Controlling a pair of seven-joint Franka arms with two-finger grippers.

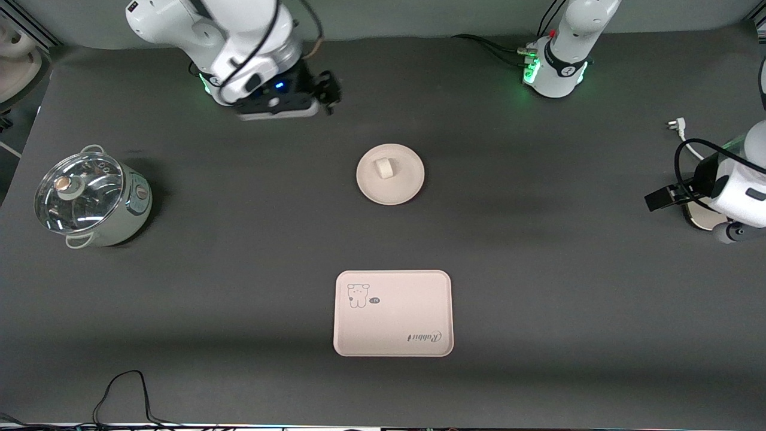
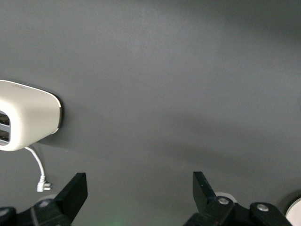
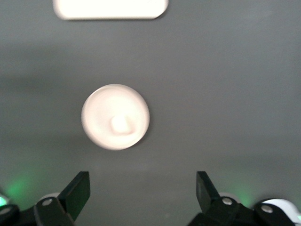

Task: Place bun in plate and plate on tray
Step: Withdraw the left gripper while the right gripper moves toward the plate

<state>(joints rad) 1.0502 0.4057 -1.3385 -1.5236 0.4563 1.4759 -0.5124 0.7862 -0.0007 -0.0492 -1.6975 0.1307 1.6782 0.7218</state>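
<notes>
The off-white bun (image 1: 383,167) lies in the round cream plate (image 1: 408,183) at the middle of the table. The cream-pink tray (image 1: 389,323) with the animal drawing and "Rabbit" script lies nearer to the front camera than the plate, apart from it, with nothing on it. My right gripper (image 1: 328,91) is open and empty, up over the table near its arm's base. Its wrist view shows the plate (image 3: 101,106), the bun (image 3: 120,124), the tray's edge (image 3: 110,9) and its open gripper (image 3: 142,188). My left gripper (image 1: 656,199) is open and empty, over the left arm's end of the table; it also shows in its wrist view (image 2: 140,188).
A small off-white cooking pot with a glass lid (image 1: 90,197) stands at the right arm's end of the table. A white toaster (image 2: 26,115) with a cord and plug (image 1: 673,125) sits at the left arm's end, under the left arm. Cables lie along the table's near edge.
</notes>
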